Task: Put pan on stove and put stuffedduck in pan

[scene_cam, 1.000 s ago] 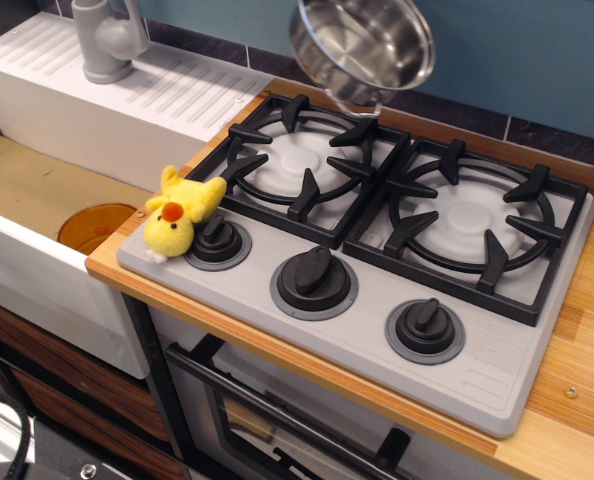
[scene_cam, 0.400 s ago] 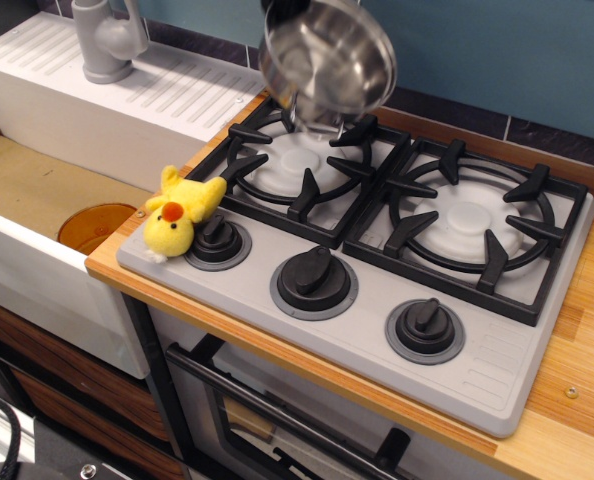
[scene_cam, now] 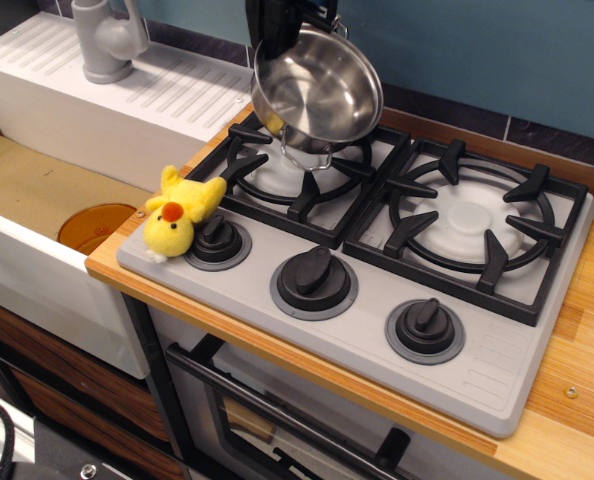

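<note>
The shiny steel pan (scene_cam: 319,92) hangs tilted in the air just above the left burner grate (scene_cam: 302,160) of the grey stove (scene_cam: 377,320). My black gripper (scene_cam: 282,25) is at the top edge, shut on the pan's far rim; its fingertips are mostly hidden behind the pan. The yellow stuffedduck (scene_cam: 180,215) lies on the stove's front left corner, touching the left knob (scene_cam: 217,240).
A white sink with a grey faucet (scene_cam: 107,40) and an orange see-through bowl (scene_cam: 95,225) is on the left. The right burner grate (scene_cam: 472,225) is bare. Two more knobs (scene_cam: 315,280) sit along the stove's front. A teal wall runs behind.
The pan has moved left and down with my gripper, from above the back middle of the stove to just over the left burner. The duck has not moved.
</note>
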Available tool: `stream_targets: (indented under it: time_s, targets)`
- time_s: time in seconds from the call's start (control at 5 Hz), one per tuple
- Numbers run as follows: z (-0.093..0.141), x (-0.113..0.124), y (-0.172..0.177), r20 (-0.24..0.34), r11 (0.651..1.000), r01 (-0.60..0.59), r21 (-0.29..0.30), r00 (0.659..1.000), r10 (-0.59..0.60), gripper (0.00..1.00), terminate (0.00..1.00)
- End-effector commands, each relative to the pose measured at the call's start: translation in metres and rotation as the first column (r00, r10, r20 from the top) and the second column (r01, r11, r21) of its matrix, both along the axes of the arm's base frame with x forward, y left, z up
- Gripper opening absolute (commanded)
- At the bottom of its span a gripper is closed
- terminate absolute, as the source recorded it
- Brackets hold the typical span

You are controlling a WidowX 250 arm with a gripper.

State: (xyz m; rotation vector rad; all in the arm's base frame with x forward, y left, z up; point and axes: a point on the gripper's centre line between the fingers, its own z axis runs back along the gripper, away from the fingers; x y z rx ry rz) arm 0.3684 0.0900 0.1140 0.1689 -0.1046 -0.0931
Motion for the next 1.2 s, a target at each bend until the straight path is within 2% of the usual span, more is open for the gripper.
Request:
stream_targets:
  time_s: [0.0, 0.2, 0.4, 0.8, 1.0]
  targets:
    - [-0.002, 0.012, 0.017, 0.048, 1.0, 0.021, -0.005, 0.999, -0.021, 0.0, 0.0]
    - [-0.014, 0.016, 0.022, 0.06, 0.999, 0.031, -0.013, 0.998, -0.03, 0.0, 0.0]
    - [-0.023, 0.017, 0.024, 0.069, 0.999, 0.047, -0.025, 0.997, -0.045, 1.0, 0.0]
    - [-0.004, 0.004, 0.021, 0.033, 0.998, 0.057, -0.04, 0.998, -0.056, 1.0, 0.0]
    - [0.02, 0.001, 0.01, -0.005, 0.999, 0.03, -0.02, 1.0, -0.03, 1.0, 0.0]
